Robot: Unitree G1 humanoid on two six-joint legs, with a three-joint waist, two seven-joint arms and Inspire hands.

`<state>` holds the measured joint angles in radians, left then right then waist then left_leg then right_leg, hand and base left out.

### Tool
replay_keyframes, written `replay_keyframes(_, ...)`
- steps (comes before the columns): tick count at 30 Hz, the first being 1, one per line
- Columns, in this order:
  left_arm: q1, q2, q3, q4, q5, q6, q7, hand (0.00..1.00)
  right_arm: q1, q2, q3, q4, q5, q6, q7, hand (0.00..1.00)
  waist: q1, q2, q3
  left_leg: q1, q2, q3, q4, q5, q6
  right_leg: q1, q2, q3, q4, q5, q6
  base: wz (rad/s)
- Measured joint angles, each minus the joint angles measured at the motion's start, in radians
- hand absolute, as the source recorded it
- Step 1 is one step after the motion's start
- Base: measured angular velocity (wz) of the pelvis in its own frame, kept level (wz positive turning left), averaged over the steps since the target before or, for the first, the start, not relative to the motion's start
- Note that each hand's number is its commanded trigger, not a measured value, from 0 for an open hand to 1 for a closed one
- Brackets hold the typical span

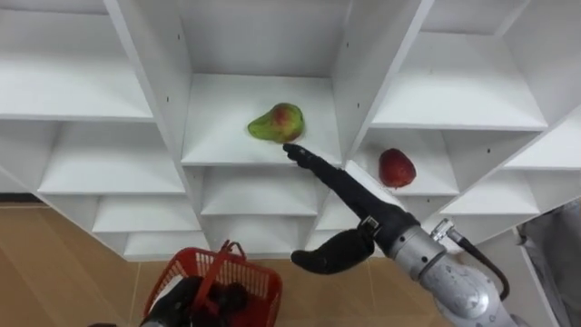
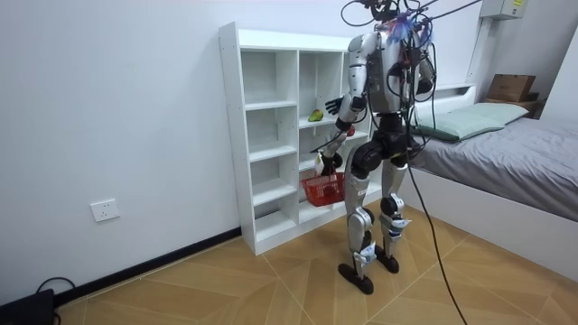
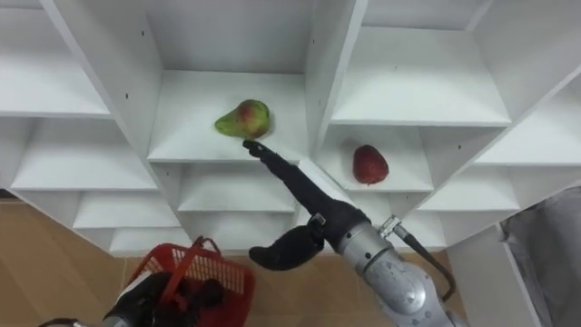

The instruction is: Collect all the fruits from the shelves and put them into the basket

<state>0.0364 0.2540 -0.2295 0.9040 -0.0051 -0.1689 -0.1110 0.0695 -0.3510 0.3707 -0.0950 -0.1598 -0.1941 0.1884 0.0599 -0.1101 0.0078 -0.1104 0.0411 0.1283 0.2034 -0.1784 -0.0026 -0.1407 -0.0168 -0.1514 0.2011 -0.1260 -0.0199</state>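
A green and red pear (image 1: 278,123) lies on a middle shelf of the white closet (image 1: 263,154). A red apple (image 1: 397,167) sits one shelf lower in the column to the right. My right hand (image 1: 340,191) reaches up with straight fingers, and its fingertips (image 1: 292,151) are just below the pear at the shelf's front edge. My left hand (image 1: 186,300) is curled round the handle of a red basket (image 1: 238,277) held low in front of the closet. In the room view I stand facing the closet (image 2: 271,135) with the basket (image 2: 322,188) beside my thigh.
White dividers (image 1: 377,68) stand on both sides of the pear's compartment. A wooden floor (image 1: 54,263) lies below. A bed (image 2: 515,153) stands behind me at the room view's right, and a wall socket (image 2: 106,210) is on the wall at its left.
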Motion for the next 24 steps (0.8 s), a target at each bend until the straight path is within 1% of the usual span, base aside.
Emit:
replay_keyframes(6, -0.001, 0.001, 0.011, 0.011, -0.001, 0.0, 0.024, 1.0, -0.004, 0.002, -0.012, -0.037, 0.001, -0.005, -0.006, 0.0, 0.001, 0.002, 0.001, 0.01, 0.0, -0.001, -0.007, 0.0, 0.0, 0.007, 0.0, -0.002, 0.0, 0.0, 0.0, 0.0)
replay_keyframes(8, -0.002, -0.001, 0.013, 0.033, 0.001, -0.001, 0.037, 1.0, -0.005, 0.005, -0.012, -0.038, 0.0, -0.005, -0.007, 0.0, 0.002, 0.007, 0.0048, 0.021, 0.0, -0.001, -0.015, 0.0, 0.0, 0.018, 0.001, -0.002, 0.0, 0.0, 0.0, 0.0)
replay_keyframes(11, 0.001, -0.005, 0.03, 0.041, 0.015, -0.001, 0.04, 1.0, -0.016, 0.018, -0.012, -0.04, -0.017, -0.005, -0.02, 0.0, 0.003, 0.011, 0.0069, 0.016, 0.0, -0.002, -0.018, 0.0, 0.0, 0.018, 0.001, -0.004, -0.001, 0.0, 0.0, 0.0)
replay_keyframes(15, 0.0, -0.016, 0.031, 0.041, 0.043, -0.001, 0.038, 1.0, -0.036, 0.038, -0.012, -0.043, -0.054, -0.006, -0.036, 0.0, 0.009, 0.022, 0.0046, 0.015, 0.0, -0.003, -0.015, 0.0, -0.001, 0.018, 0.0, -0.007, -0.001, 0.0, 0.0, 0.02)
replay_keyframes(17, -0.002, -0.027, 0.052, 0.052, 0.065, -0.002, 0.035, 1.0, -0.057, 0.038, -0.012, -0.049, -0.122, -0.006, -0.05, 0.0, 0.02, 0.019, 0.0023, 0.017, 0.0, -0.006, -0.014, 0.002, -0.002, 0.019, 0.001, -0.009, -0.001, 0.0, 0.0, 0.0)
replay_keyframes(20, -0.003, -0.03, 0.057, 0.071, 0.079, -0.002, 0.036, 1.0, -0.081, 0.039, -0.011, -0.05, -0.184, -0.007, -0.08, 0.0, 0.027, 0.009, -0.0023, 0.017, 0.0, -0.021, -0.01, 0.002, -0.002, 0.022, 0.0, -0.02, 0.0, 0.0, 0.0, 0.11)
replay_keyframes(24, -0.003, -0.03, 0.06, 0.093, 0.079, -0.002, 0.04, 1.0, -0.095, 0.045, -0.008, -0.05, -0.204, -0.01, -0.119, 0.0, 0.03, -0.004, -0.0005, 0.017, -0.001, -0.033, -0.004, 0.002, -0.002, 0.033, -0.003, -0.038, 0.0, 0.0, 0.0, 0.14)
